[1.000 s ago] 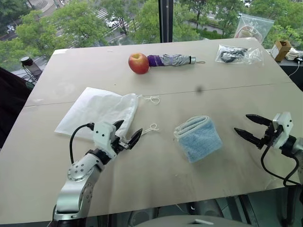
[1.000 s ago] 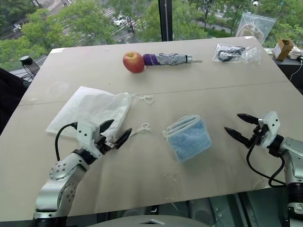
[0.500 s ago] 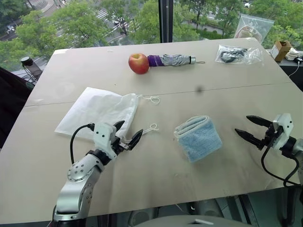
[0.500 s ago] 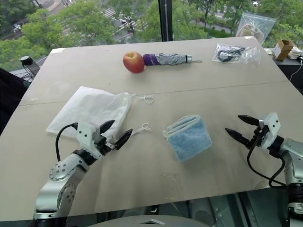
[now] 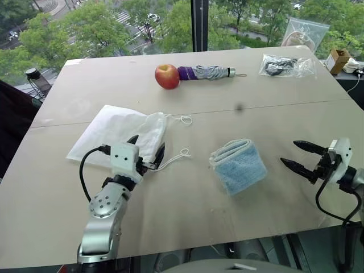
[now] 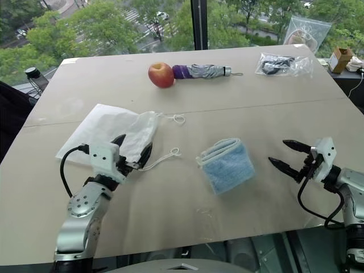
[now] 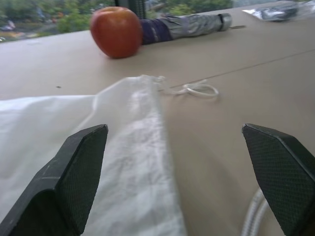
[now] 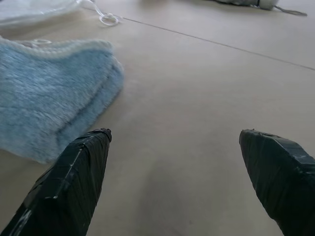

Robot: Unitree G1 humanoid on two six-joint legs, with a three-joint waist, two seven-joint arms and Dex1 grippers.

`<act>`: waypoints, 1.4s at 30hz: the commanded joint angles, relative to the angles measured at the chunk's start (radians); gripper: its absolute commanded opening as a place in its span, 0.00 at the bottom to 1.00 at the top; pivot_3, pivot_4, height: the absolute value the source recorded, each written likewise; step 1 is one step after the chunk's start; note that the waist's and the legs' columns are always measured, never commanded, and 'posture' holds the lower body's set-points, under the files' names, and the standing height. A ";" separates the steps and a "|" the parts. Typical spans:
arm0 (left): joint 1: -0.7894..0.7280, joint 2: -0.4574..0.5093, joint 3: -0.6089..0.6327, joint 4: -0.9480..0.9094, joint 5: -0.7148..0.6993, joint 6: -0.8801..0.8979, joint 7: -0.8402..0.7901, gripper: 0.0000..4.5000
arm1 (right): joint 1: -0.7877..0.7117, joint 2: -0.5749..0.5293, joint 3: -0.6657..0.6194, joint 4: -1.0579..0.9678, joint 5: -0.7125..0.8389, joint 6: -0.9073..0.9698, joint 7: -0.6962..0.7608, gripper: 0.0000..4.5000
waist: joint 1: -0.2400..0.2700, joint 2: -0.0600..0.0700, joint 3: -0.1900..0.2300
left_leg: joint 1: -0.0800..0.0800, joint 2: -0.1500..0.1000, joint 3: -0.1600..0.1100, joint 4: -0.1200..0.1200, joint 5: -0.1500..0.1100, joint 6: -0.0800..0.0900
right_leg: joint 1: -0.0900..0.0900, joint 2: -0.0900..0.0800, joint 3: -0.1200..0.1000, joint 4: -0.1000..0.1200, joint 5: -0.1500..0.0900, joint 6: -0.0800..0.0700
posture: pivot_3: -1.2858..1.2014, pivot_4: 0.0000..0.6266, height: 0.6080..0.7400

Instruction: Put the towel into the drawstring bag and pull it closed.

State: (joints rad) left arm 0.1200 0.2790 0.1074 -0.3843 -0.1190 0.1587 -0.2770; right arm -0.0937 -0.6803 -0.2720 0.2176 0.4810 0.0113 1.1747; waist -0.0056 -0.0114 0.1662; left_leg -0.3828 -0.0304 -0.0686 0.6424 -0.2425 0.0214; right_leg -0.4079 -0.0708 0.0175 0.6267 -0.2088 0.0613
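Fingers of the left gripper (image 5: 147, 154) stand spread wide and empty over the gathered mouth of the drawstring bag (image 5: 116, 133), a white, thin, semi-sheer fabric pouch lying flat toward the left edge of the surface (image 5: 187, 216); in the left wrist view one fingertip sits over the fabric and the other beyond its hem, a stance that appears meant to straddle the opening. Thin white looped cords (image 5: 181, 154) trail from the mouth toward the middle of the surface, slack and untouched. Fingers of the right gripper (image 5: 301, 155) are likewise parted and hold nothing, hovering near the right edge and aimed toward the towel (image 5: 238, 165), a small, thick, light blue terry cloth folded into a rectangle, which rests near the middle of the surface, apart from both bag and gripper. By this layout, the towel is not yet in the bag and the mouth is not yet drawn. Toward the far edge lie a red apple (image 5: 166, 76) touching a folded grey-and-purple umbrella (image 5: 206, 72), and a clear plastic zip bag (image 5: 284, 65) with dark contents.
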 commanded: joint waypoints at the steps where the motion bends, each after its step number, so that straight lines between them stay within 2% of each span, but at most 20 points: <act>1: -0.040 -0.018 -0.051 0.005 0.133 0.020 0.103 1.00 | -0.006 0.003 0.016 -0.141 0.057 0.053 0.013 0.99 | 0.001 0.000 0.000 | 0.000 0.000 0.000 0.000 0.000 0.000 | 0.000 0.000 0.000 0.000 0.000 0.000 | 0.52 0.24 1.00; 6: -0.108 -0.024 -0.111 0.063 0.220 0.035 0.135 1.00 | -0.025 0.014 0.045 -0.247 0.085 0.112 -0.009 0.99 | 0.006 0.000 0.000 | -0.001 0.000 0.000 0.003 0.000 0.000 | 0.000 0.001 -0.001 0.000 0.002 0.003 | 0.52 0.24 1.00; 13: -0.087 -0.045 -0.119 0.066 0.298 0.073 0.203 1.00 | -0.046 0.012 0.060 -0.310 0.095 0.148 -0.023 0.99 | 0.006 0.000 0.000 | -0.001 0.000 -0.002 0.004 0.000 0.000 | 0.000 0.000 -0.001 0.000 0.002 0.003 | 0.52 0.24 1.00; 19: -0.069 -0.087 -0.099 0.087 0.300 0.074 0.250 1.00 | -0.059 0.010 0.065 -0.345 0.100 0.175 -0.027 0.99 | 0.016 0.000 0.000 | -0.002 0.000 -0.003 0.004 0.000 0.000 | 0.000 0.001 -0.002 0.000 0.002 0.003 | 0.52 0.24 1.00; 26: -0.065 -0.082 -0.086 0.116 0.320 0.035 0.280 1.00 | -0.057 0.005 0.063 -0.343 0.098 0.188 -0.018 0.99 | 0.019 0.000 0.000 | -0.002 0.000 -0.003 0.005 0.000 0.000 | 0.000 0.000 -0.002 0.000 0.002 0.003 | 0.52 0.24 1.00; 27: -0.066 -0.083 -0.085 0.119 0.320 0.032 0.283 0.89 | -0.057 0.005 0.062 -0.342 0.098 0.189 -0.016 1.00 | 0.019 0.000 0.000 | -0.002 0.000 -0.003 0.005 0.000 0.000 | 0.000 0.000 -0.002 0.000 0.002 0.003 | 0.52 0.24 1.00; 28: -0.067 -0.084 -0.084 0.121 0.321 0.029 0.285 0.83 | -0.056 0.002 0.062 -0.346 0.101 0.193 -0.013 1.00 | 0.019 0.000 0.000 | -0.002 0.000 -0.003 0.005 0.000 0.000 | 0.000 0.000 -0.002 0.000 0.002 0.003 | 0.52 0.24 1.00; 29: -0.068 -0.085 -0.085 0.123 0.322 0.027 0.287 0.73 | -0.056 0.000 0.062 -0.348 0.102 0.196 -0.010 1.00 | 0.019 0.000 0.000 | -0.002 0.000 -0.003 0.005 0.000 0.000 | 0.000 0.000 -0.002 0.000 0.002 0.003 | 0.52 0.24 1.00; 33: -0.065 -0.089 -0.088 0.128 0.330 0.021 0.298 0.28 | -0.066 -0.006 0.064 -0.363 0.113 0.219 -0.001 1.00 | 0.019 0.000 0.000 | -0.002 0.000 -0.003 0.005 0.000 0.000 | 0.000 0.000 -0.002 0.000 0.002 0.003 | 0.52 0.24 1.00; 36: -0.062 -0.093 -0.088 0.124 0.342 0.020 0.313 0.02 | -0.075 -0.009 0.067 -0.372 0.119 0.233 0.009 1.00 | 0.019 0.000 0.000 | -0.002 0.000 -0.003 0.005 0.000 0.000 | 0.000 0.000 -0.002 0.000 0.002 0.003 | 0.52 0.24 1.00; 42: -0.050 -0.090 -0.078 0.114 0.356 0.021 0.334 0.02 | -0.097 -0.007 0.080 -0.370 0.120 0.236 0.014 1.00 | 0.019 0.000 0.000 | -0.003 0.000 -0.003 0.005 0.000 0.000 | 0.000 0.000 -0.003 0.000 0.002 0.004 | 0.52 0.24 1.00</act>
State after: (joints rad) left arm 0.0682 0.1866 0.0129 -0.2518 0.2240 0.1987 0.0430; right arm -0.1763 -0.6779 -0.1902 -0.1181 0.5844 0.2512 1.1799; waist 0.0138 -0.0117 0.1662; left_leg -0.3855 -0.0305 -0.0718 0.6475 -0.2427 0.0216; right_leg -0.4076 -0.0704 0.0148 0.6269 -0.2063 0.0648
